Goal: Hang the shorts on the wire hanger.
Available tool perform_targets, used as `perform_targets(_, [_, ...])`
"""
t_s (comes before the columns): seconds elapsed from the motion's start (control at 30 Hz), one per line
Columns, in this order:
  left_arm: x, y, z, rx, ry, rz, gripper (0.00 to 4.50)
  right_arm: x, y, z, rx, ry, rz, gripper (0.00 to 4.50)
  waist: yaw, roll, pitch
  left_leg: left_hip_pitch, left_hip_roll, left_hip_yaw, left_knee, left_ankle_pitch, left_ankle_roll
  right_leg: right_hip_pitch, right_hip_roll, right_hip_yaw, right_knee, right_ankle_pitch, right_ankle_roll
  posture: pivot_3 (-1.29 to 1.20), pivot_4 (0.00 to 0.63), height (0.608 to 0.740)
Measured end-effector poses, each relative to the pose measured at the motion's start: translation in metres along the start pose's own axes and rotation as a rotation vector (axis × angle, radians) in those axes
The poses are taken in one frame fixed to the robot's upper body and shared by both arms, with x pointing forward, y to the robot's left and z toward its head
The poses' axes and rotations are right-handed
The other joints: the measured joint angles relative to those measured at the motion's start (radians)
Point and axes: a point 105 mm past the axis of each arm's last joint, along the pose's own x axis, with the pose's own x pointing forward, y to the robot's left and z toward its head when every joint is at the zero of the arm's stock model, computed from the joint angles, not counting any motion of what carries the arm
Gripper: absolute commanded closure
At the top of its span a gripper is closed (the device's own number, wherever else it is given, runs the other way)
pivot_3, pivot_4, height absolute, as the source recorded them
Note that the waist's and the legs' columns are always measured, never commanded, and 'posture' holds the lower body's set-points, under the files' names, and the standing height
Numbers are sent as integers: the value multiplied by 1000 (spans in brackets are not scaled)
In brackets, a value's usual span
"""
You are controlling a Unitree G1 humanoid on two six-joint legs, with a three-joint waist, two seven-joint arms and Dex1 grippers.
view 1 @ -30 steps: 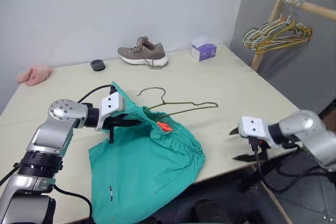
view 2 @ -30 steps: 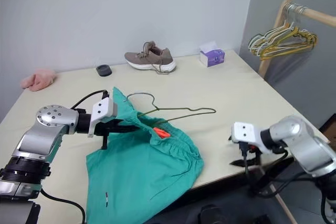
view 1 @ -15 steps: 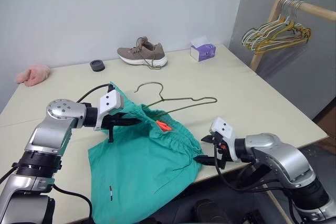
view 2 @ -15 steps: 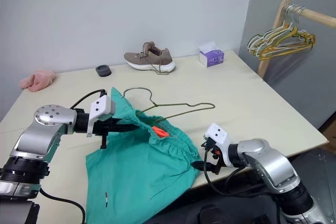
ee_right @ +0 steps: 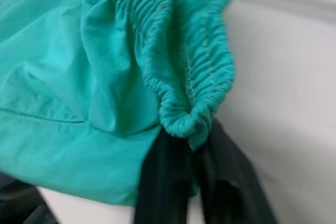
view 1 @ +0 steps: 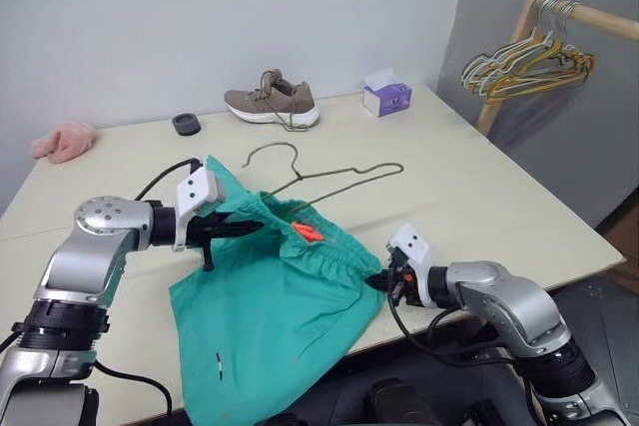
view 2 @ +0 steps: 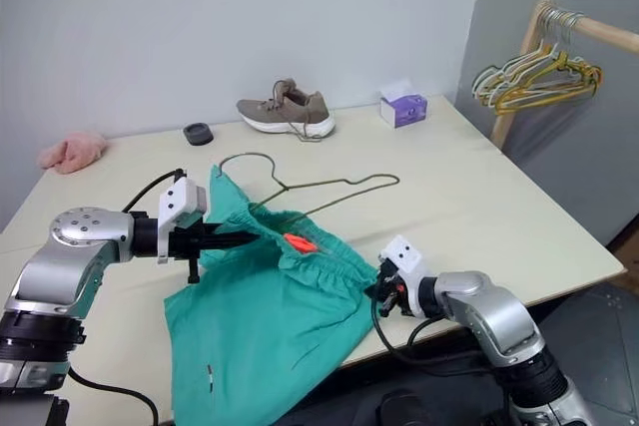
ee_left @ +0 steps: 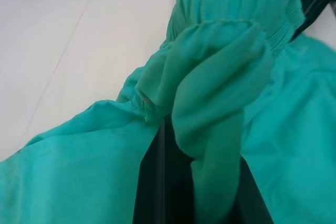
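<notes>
From my head, my left arm reaches in from about 8 o'clock, bent at the elbow. My left gripper (view 1: pixel 238 229) is pinched tight on the waistband of the shorts (view 1: pixel 270 316). My right arm comes in from 4 o'clock, low by the near edge of the table (view 1: pixel 479 197). My right gripper (view 1: pixel 379 281) is pinched on the waistband's other end, at 3 o'clock of the shorts. The shorts hang over the near edge. The wire hanger (view 1: pixel 334 179) lies at 12 o'clock of the shorts, its lower part tucked under the cloth. The table past it is roomy, with a shoe, a tissue box, a small black round thing and a pink cloth toward the back.

From my left wrist, my fingers (ee_left: pixel 157 182) are shut on a bunched green fold.

From my right wrist, my fingers (ee_right: pixel 163 182) squeeze the gathered waistband, beside the pale tabletop.
</notes>
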Motion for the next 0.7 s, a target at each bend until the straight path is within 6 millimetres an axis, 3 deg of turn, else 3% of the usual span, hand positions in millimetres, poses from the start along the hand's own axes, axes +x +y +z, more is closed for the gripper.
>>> perform_targets(0.27, [-16,-33,11,-225,-78,-113,4500,-29,-49,33,22,-106,-117,4483,11,1,1,0,0,0,0,0,0,0,1,0,0,0,0,-235,0,740])
perform_targets(0.43, [-29,-50,7,-306,-14,-196,4500,-40,-60,38,-14,-98,-106,4483,14,3,2,1,0,1,0,0,0,1,1,0,0,0,0,-234,0,740])
perform_targets(0.7, [-36,-42,4,-241,33,-156,4500,-44,-60,48,-64,-115,-89,4483,17,3,2,0,0,1,0,0,0,0,1,1,0,0,0,-241,0,740])
